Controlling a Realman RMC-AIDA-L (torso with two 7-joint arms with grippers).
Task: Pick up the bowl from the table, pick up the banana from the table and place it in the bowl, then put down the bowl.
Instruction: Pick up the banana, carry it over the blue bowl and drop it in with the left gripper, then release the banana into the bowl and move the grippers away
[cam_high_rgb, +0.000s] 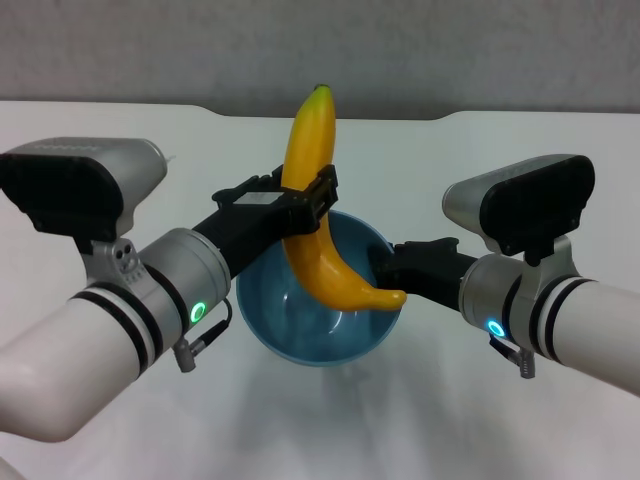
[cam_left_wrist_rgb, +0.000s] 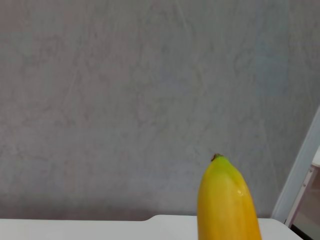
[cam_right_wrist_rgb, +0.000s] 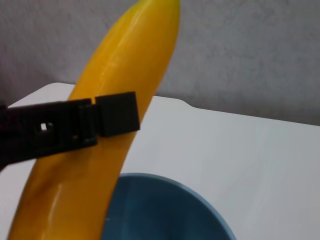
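Left gripper (cam_high_rgb: 305, 205), center of head view, is pinched on the banana (cam_high_rgb: 312, 200) around mid-length, holding it near upright w/ stem tip toward top of frame and lower end over the bowl's right rim. Right gripper (cam_high_rgb: 385, 268), center-right, sits at the bowl's right rim next to the banana's lower end; its fingers are nearly shut. Bowl is at lower center, above the white desk (cam_high_rgb: 560, 150). Grey wall (cam_high_rgb: 150, 50) runs across top of frame.

A mottled grey wall (cam_high_rgb: 450, 50) rises behind the white table's (cam_high_rgb: 560, 130) notched far edge.
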